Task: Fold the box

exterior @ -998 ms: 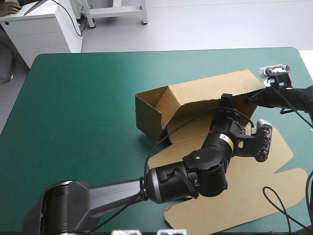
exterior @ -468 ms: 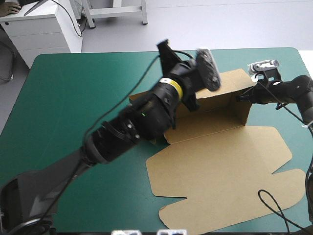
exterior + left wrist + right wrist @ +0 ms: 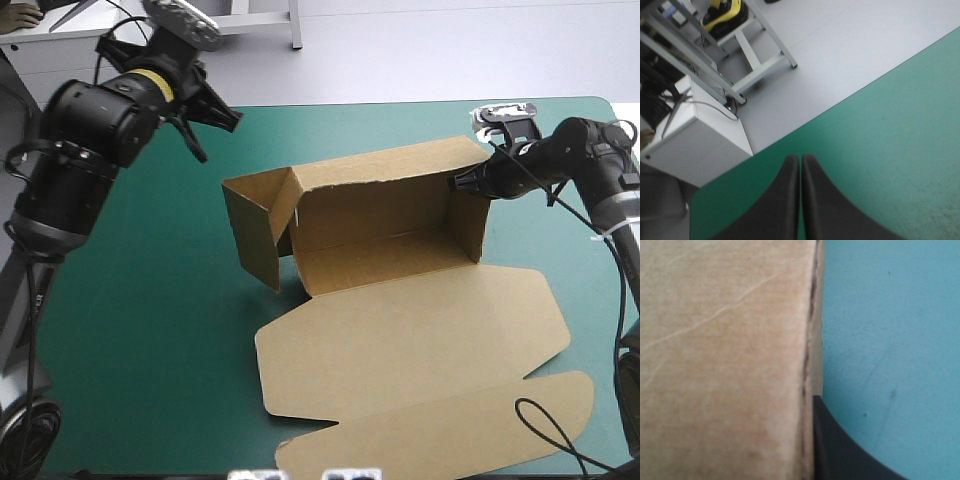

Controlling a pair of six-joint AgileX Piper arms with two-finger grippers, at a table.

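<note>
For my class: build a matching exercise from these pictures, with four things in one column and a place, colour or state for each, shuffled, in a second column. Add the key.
Column 1
1. left claw
2. right claw
3. box's lid
4. table cover

Column 2
A. brown, lying flat
B. shut on the box's end wall
C. teal-green
D. shut, empty, raised near the far left corner

Pairs: 1-D, 2-B, 3-A, 4-C
</note>
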